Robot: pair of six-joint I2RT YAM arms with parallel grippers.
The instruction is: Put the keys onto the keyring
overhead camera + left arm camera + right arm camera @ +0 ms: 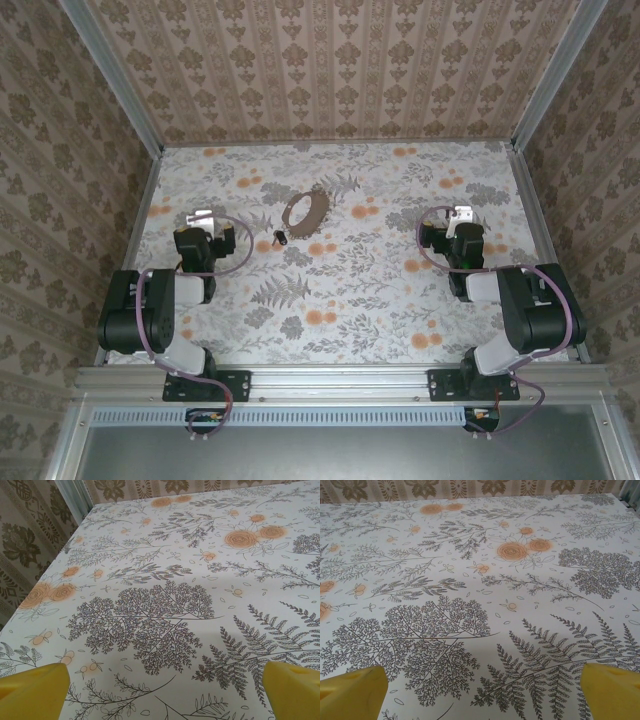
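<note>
Right of the L gripper [203,216] fingertips, top view: keyring [307,210], a brownish hoop w/ ridged rim, lies flat on the floral tablecloth [380,290], a bit ahead of the tips. The small black-headed key [279,238] sits just beside the hoop's near-left rim, closer to the L fingers than the hoop is. It's not threaded on; touching or apart, can't tell. Both lie well left of the R gripper [460,212] fingertips.

L wrist cam gives what top view is too small for: L yellow pads [35,692] at the bottom corners, spread wide, cloth print btw them, i.e. released, gripping nothing. Grey tree and fern print just ahead, orange roses further on, alu frame post [75,500] and papered wall [20,535] off to the left.

R wrist cam: R yellow pads [352,692] likewise wide apart, released, fern print by the right pad, rose pair ahead.
</note>
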